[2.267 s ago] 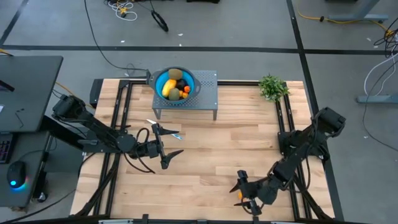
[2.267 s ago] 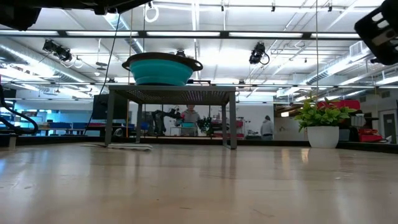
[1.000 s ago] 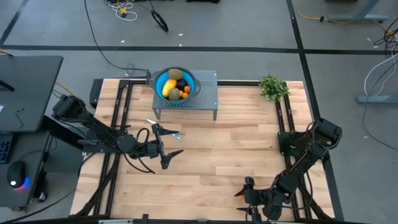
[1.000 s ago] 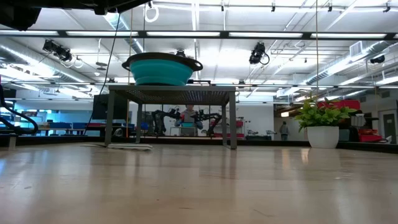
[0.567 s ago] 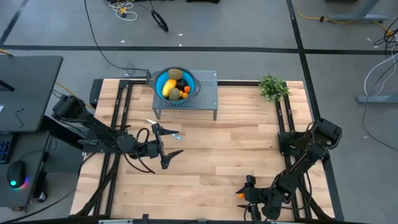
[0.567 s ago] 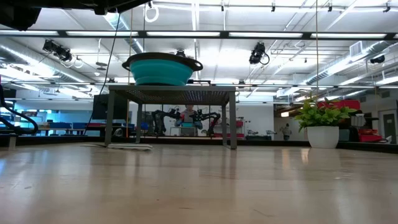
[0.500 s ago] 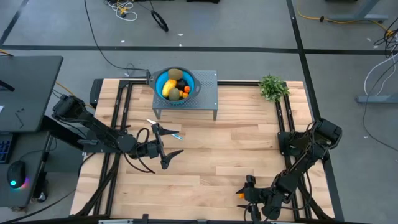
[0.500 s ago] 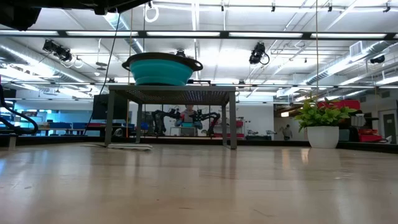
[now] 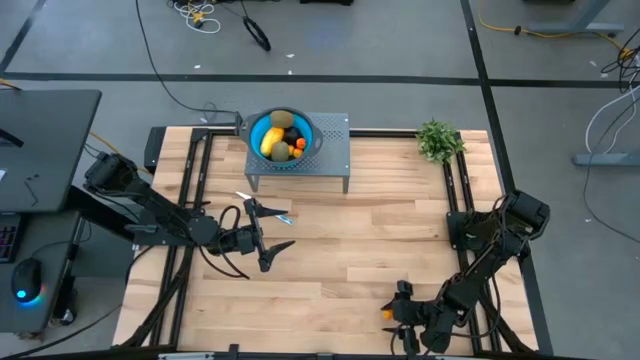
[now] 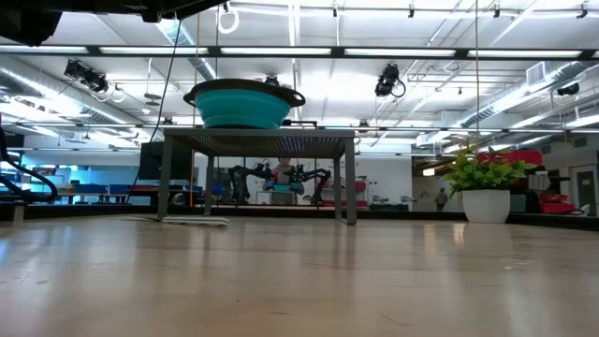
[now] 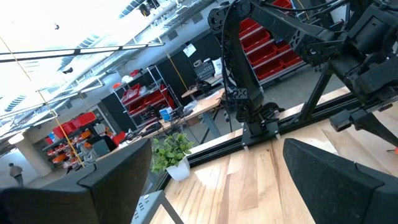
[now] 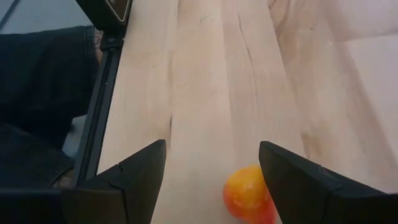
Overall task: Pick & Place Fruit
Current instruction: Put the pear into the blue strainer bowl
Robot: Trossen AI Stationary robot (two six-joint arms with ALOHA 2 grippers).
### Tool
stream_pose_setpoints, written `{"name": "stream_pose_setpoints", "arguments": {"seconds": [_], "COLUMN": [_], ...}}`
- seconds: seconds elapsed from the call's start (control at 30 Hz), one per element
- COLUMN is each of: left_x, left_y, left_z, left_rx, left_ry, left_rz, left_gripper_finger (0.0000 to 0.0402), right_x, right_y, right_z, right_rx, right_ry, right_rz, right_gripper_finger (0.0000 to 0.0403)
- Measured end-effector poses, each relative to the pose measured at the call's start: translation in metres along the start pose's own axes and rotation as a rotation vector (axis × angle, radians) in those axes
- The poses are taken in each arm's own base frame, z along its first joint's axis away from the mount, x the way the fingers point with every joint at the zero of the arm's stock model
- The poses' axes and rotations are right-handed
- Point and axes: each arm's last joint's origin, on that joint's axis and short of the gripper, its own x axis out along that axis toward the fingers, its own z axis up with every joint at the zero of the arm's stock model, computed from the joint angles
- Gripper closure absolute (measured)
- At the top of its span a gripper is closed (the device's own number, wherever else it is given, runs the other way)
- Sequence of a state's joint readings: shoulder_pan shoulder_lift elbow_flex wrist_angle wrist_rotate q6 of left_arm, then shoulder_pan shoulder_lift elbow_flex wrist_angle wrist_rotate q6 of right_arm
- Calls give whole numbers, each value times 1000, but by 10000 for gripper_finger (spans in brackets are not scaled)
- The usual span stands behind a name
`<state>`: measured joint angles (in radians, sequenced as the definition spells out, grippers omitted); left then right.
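Note:
A small orange fruit point(image 12: 247, 190) lies on the wood near the table's near edge point(image 9: 386, 313). My right gripper point(image 12: 211, 180) point(image 9: 398, 312) is open and slants down over it, one finger on each side; the fruit sits close to one finger point(image 12: 292, 180). More fruit, yellow, olive-brown, dark and orange, fills a blue bowl point(image 9: 280, 134) point(image 10: 245, 101) on a grey stand point(image 9: 330, 150). My left gripper point(image 9: 270, 238) point(image 11: 217, 186) hovers open over the table's left middle, with nothing between its fingers. My right gripper stands open around the small orange fruit, which rests on the table. Whether the finger beside the fruit touches it, I cannot tell.
A potted green plant point(image 9: 438, 140) point(image 10: 485, 180) stands at the far right. A blue-handled knife point(image 9: 268, 212) lies just beyond my left gripper. Bare wood spreads across the table's middle point(image 9: 350, 250). Black rails point(image 9: 190, 200) run along both sides.
My right gripper has turned slightly at the wrist while staying at the near edge, still open; the small orange fruit now shows beside it from above. The left arm has kept still.

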<state>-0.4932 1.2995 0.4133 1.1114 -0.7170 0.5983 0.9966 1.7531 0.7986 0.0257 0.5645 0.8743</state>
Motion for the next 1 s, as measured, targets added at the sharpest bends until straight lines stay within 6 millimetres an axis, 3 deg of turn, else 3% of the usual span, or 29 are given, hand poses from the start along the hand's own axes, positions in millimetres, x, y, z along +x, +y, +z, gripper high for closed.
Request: {"name": "stream_pose_setpoints", "arguments": {"seconds": [1.0], "left_x": [0], "left_y": [0], "left_z": [0], "left_rx": [0], "left_ry": [0], "left_rz": [0], "left_gripper_finger": [28], "right_x": [0], "right_y": [1], "right_z": [0], "right_rx": [31], "right_ry": [29], "right_rz": [33], "right_gripper_finger": [135]}}
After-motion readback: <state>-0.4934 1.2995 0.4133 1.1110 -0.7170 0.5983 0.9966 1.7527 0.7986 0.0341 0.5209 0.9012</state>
